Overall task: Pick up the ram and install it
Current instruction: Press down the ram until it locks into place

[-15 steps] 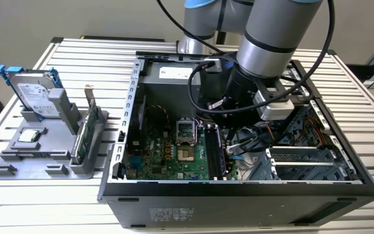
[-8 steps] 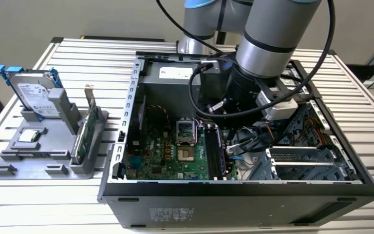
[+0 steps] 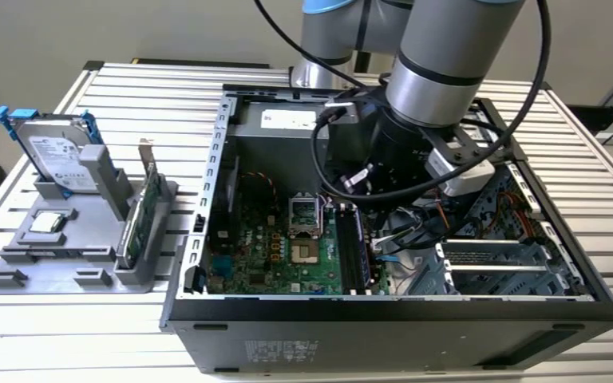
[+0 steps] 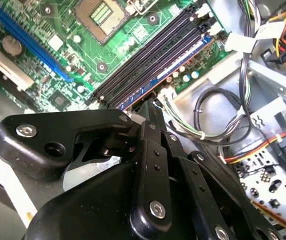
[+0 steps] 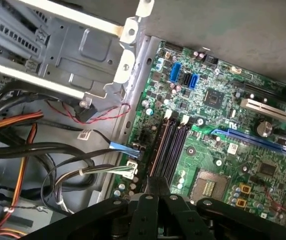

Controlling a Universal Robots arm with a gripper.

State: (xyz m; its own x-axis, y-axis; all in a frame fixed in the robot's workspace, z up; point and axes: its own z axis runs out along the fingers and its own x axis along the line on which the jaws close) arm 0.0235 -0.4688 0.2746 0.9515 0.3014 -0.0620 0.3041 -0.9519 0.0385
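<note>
Well, gripper [image 4: 151, 107] closed at the end of the ram [image 4: 175, 64], down inside the pc case [image 3: 392, 307].
Ram lies along the outermost of the memory slots [image 4: 147, 60], next to the motherboard [image 4: 58, 65] edge; its near end sits right under the fingertips, the rest runs away from them. Fingers are drawn together w/ no gap; can't tell if they pinch the board or just press on it. Risks, imo: load on one end only could leave the stick tilted and half-seated, and the loose cables [image 4: 217, 112] just beside the slots could snag.
</note>
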